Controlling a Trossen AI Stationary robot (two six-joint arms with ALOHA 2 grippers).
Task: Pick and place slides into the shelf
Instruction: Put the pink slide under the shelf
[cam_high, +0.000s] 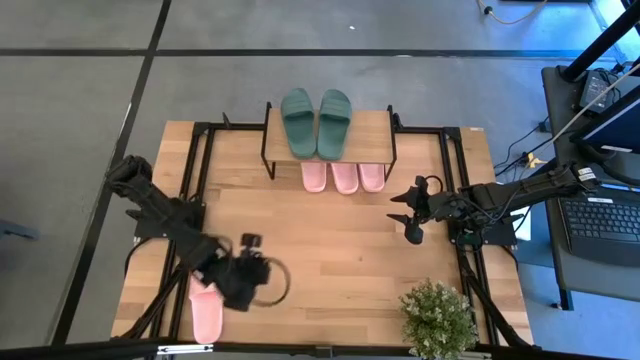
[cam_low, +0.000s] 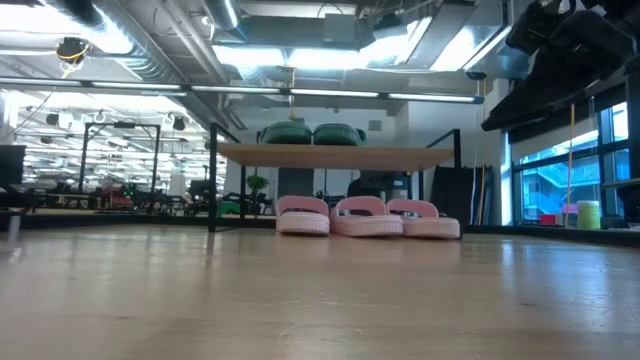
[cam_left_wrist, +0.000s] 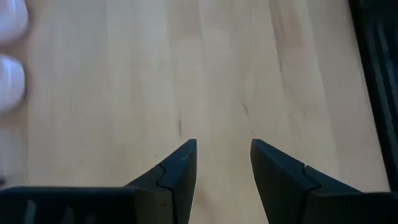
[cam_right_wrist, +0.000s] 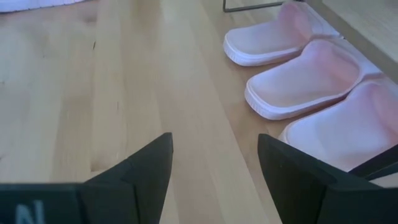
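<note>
Your left gripper (cam_high: 262, 283) is raised over the near-left part of the table (cam_high: 330, 240), fingers spread with bare wood showing in the gap in its wrist view (cam_left_wrist: 222, 163), pinching nothing. The left arm (cam_high: 165, 213) runs in from the table's left edge, slanting toward the near side, wrist bent down over the wood. Just beside it, toward the near-left corner, one pink slide (cam_high: 206, 310) lies flat on the tabletop, partly under the wrist; the gripper's fingertips point away from it. Your right gripper (cam_high: 406, 213) hangs over the right-centre of the table, jaws wide apart, empty too; its wrist view (cam_right_wrist: 214, 165) shows wood between the fingers. The right arm (cam_high: 500, 197) reaches in from the right edge, stretched roughly level across the table toward the middle. Near its fingertips, toward the far side, stands the shelf (cam_high: 375, 128): light plank top on thin black legs, at the far-centre of the table. On top of the plank is the dark green pair (cam_high: 316, 122), side by side, touching. Under the plank, three pink slides (cam_high: 343, 177) sit in a row on the tabletop, close together, ends sticking out toward the near side; low view shows them lined up below the plank (cam_low: 365, 216). At the near-right edge of the table stands a small potted plant (cam_high: 437, 318), well apart from both grippers.
</note>
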